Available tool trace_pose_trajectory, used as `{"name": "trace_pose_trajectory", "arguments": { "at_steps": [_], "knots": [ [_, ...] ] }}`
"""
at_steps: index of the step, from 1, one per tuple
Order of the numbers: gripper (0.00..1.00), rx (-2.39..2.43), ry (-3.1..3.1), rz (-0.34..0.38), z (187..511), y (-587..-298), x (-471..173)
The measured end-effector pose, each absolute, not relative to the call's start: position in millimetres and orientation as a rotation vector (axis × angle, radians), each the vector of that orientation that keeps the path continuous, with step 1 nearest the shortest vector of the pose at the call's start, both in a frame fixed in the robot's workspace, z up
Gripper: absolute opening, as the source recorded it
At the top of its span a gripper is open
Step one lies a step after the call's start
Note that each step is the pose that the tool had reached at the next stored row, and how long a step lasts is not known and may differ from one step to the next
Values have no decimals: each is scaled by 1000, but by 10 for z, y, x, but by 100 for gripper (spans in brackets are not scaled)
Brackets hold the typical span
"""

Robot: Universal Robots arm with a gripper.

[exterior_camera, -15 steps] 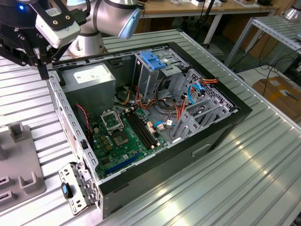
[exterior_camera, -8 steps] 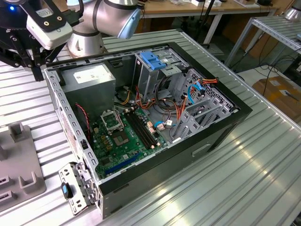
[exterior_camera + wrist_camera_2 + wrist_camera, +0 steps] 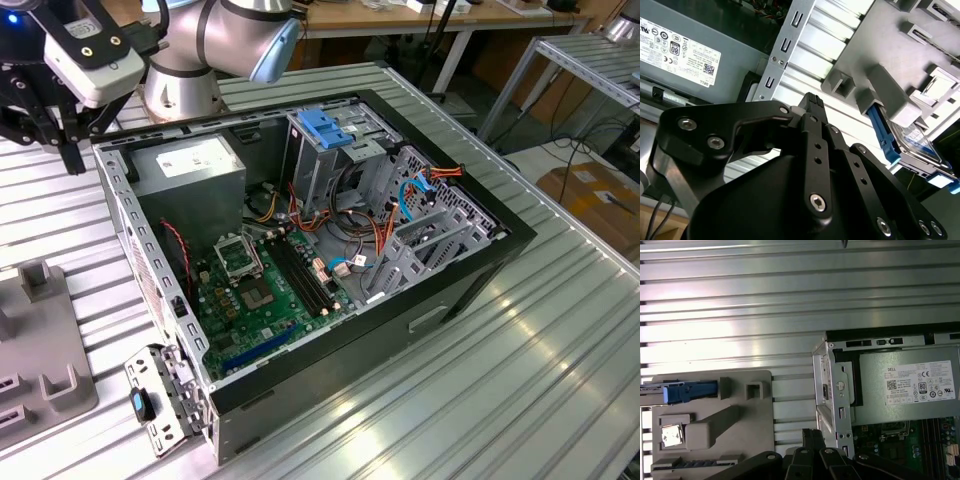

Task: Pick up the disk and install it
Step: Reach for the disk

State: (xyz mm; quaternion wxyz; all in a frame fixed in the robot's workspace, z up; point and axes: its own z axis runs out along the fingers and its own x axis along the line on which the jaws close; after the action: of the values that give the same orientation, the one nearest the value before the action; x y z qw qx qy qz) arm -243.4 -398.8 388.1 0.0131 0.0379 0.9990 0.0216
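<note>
The disk [image 3: 914, 142] stands on edge in a slot of a grey holder block [image 3: 890, 30], its blue carrier rim and label showing in the second wrist view. In the first wrist view its blue carrier end [image 3: 690, 391] lies over the block, against an upright clip. My gripper [image 3: 811, 101] hangs above the ribbed table between the block and the open computer case, apart from the disk. Its black fingers [image 3: 810, 436] are pressed together with nothing between them. In the exterior view the gripper [image 3: 68, 150] is at the case's rear corner, at the exterior view's left.
The open computer case [image 3: 470, 270] lies on the ribbed metal table. Inside are a grey power-supply box [image 3: 195, 165], a metal cage with a blue top [image 3: 325, 128], a green motherboard [image 3: 265, 290] and loose cables. Part of the grey holder block [image 3: 45, 340] sits at the exterior view's left.
</note>
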Motion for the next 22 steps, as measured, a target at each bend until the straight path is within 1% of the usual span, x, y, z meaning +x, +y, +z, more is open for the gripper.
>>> {"name": "trace_pose_trajectory", "arguments": {
  "at_steps": [22],
  "knots": [
    [11, 118, 3112, 67, 3867, -3988, -2493]
  ]
}}
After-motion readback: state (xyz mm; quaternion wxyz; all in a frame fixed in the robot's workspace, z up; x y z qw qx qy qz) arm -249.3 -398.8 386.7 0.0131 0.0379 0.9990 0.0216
